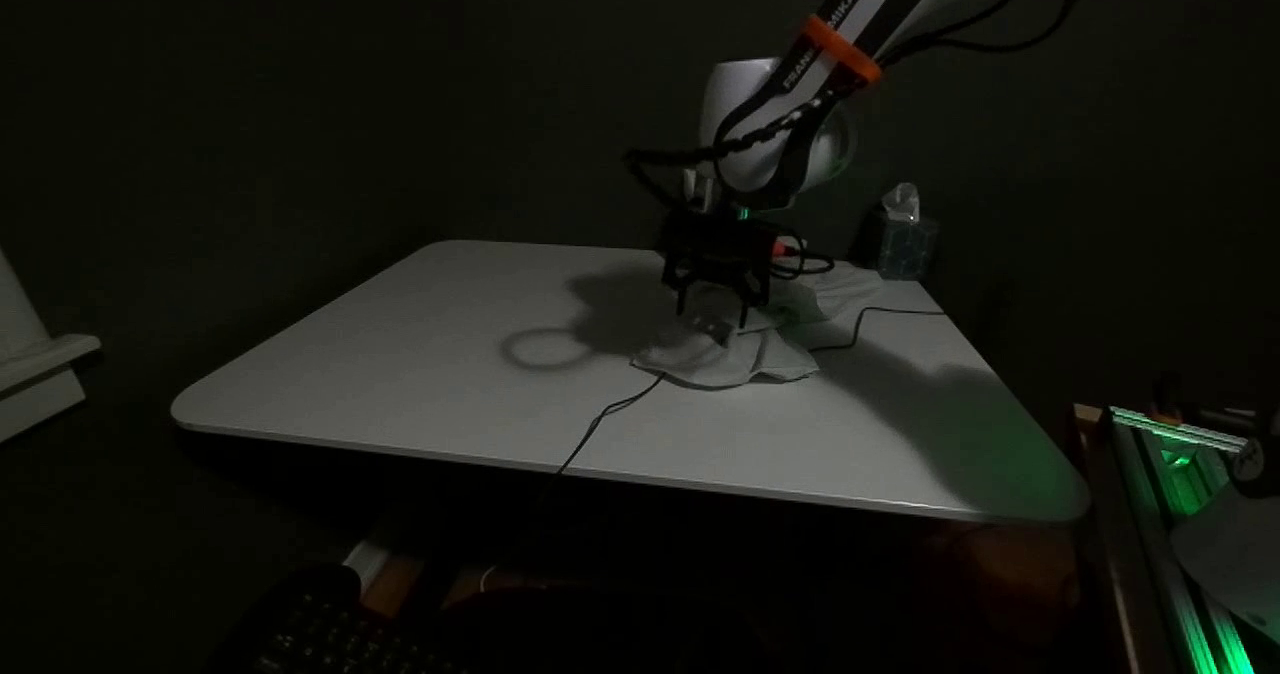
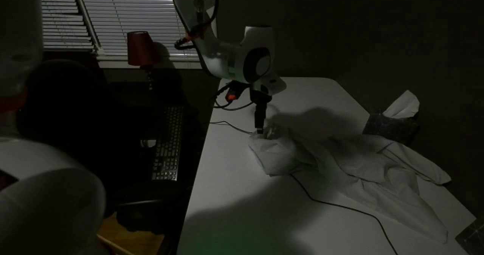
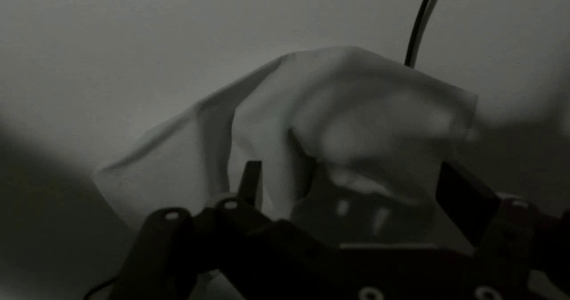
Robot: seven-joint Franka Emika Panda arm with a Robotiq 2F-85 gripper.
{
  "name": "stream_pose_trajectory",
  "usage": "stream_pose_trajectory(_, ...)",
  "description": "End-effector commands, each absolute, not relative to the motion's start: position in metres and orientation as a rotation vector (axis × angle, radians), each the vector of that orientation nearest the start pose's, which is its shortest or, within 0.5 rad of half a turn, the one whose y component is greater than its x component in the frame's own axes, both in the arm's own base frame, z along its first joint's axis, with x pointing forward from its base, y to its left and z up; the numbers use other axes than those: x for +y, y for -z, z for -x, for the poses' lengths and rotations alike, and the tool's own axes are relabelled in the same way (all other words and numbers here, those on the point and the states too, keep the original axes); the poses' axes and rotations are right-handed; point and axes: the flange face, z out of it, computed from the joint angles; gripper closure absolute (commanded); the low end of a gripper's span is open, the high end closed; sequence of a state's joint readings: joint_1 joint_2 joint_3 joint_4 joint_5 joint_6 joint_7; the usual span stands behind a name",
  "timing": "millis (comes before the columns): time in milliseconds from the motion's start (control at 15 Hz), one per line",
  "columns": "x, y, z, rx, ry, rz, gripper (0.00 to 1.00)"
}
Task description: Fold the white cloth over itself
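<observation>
The white cloth [image 1: 735,359] lies wrinkled and bunched on the white table [image 1: 430,354]. In an exterior view the cloth [image 2: 363,168] stretches from under the gripper to the table's far right edge, with loose folds and corners. My gripper [image 1: 712,316] points down over the cloth's near end; it also shows edge-on in an exterior view [image 2: 259,131]. In the wrist view the gripper's fingers [image 3: 350,166] stand wide apart, with raised folds of the cloth [image 3: 271,108] in front of and between them. Whether the fingertips touch the cloth cannot be told. The picture is dark.
A thin dark cable [image 1: 610,412] runs across the table and under the cloth; it shows in an exterior view [image 2: 340,205] and the wrist view [image 3: 421,24]. A tissue box [image 1: 907,246] stands by the table's edge, close to the cloth. A keyboard [image 2: 168,145] lies beside the table.
</observation>
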State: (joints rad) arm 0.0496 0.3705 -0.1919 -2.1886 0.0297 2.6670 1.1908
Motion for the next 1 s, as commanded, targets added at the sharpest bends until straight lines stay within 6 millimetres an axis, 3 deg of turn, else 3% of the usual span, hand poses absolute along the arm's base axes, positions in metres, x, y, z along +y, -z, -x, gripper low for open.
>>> stream_pose_trajectory(0, -0.074, -0.205, -0.591, 2.007, 0.294, 2.465, 0.0)
stream_pose_trajectory(333, -0.075, -0.181, -0.608, 2.069, 0.286, 2.504, 0.0)
stream_pose_trajectory(600, -0.077, -0.156, -0.608, 2.094, 0.115, 2.568, 0.0)
stream_pose_trajectory(667, -0.077, -0.152, -0.608, 2.098, 0.065, 2.585, 0.25)
stream_pose_trajectory(733, -0.076, -0.147, -0.608, 2.101, 0.018, 2.602, 0.26)
stream_pose_trajectory(933, -0.078, -0.142, -0.61, 2.138, -0.032, 2.616, 0.49)
